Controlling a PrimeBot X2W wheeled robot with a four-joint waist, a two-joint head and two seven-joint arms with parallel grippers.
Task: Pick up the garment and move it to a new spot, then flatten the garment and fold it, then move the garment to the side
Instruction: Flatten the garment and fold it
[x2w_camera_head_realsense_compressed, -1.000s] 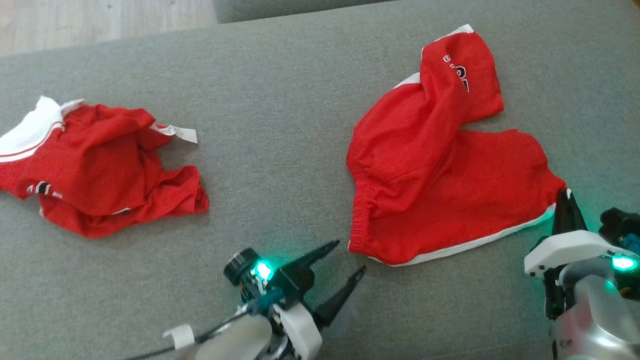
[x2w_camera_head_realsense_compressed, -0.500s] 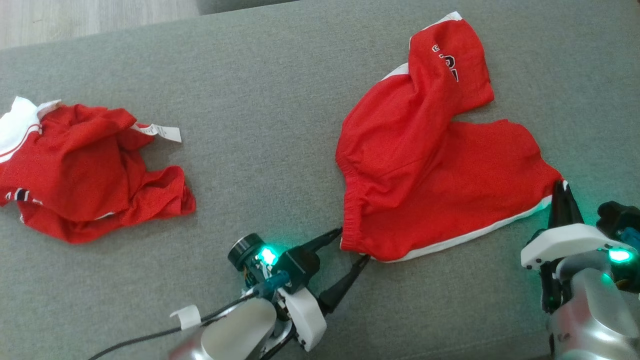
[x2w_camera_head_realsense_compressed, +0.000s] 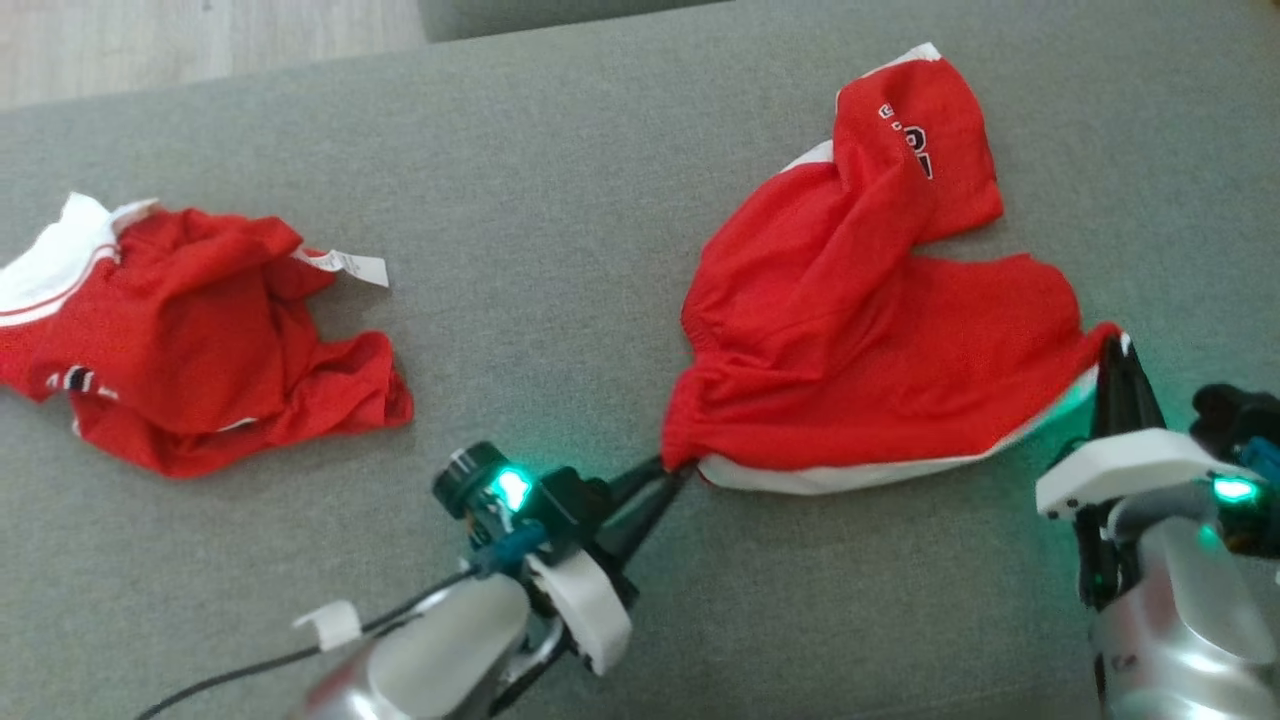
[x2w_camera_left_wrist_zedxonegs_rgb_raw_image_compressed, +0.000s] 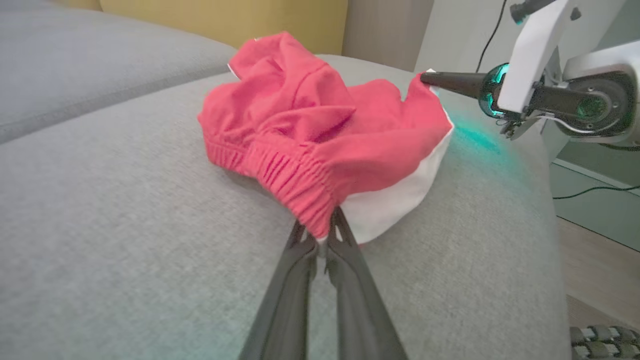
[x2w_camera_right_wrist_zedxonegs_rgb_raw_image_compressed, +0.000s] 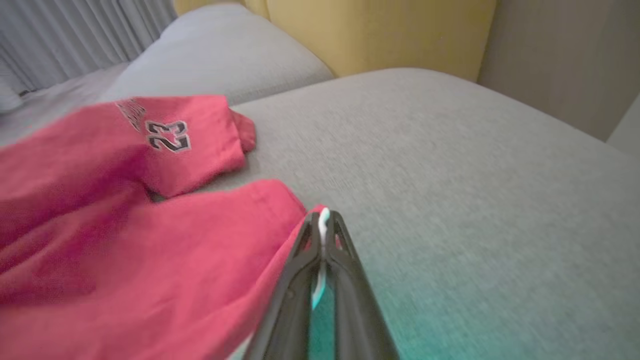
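1. When the head view is consulted, a red garment is seen lying crumpled on the right half of a grey sofa cushion. A second red garment is bunched well apart at the left.
2. The left hand is found closed on the near left corner of the garment. The left wrist view gives the finer detail: the fingers are pinched onto the gathered elastic waistband, with a white panel just beside the grip.
3. The right hand is found closed on the opposite corner, at the garment's right edge. From the right wrist camera, a sliver of white trim is seen clamped between the fingertips. This is also seen from the head view.
4. A printed number 23 is read clearly in the right wrist view, on the folded-over far leg. From the head camera the same print is only partly legible.
5. The garment is held between the two hands, one at each near corner. Its bulk rests on the cushion and extends away from both hands.
6. A yellow backrest is recorded behind the cushion in the wrist views. Wooden flooring is recorded at the upper left of the head view.
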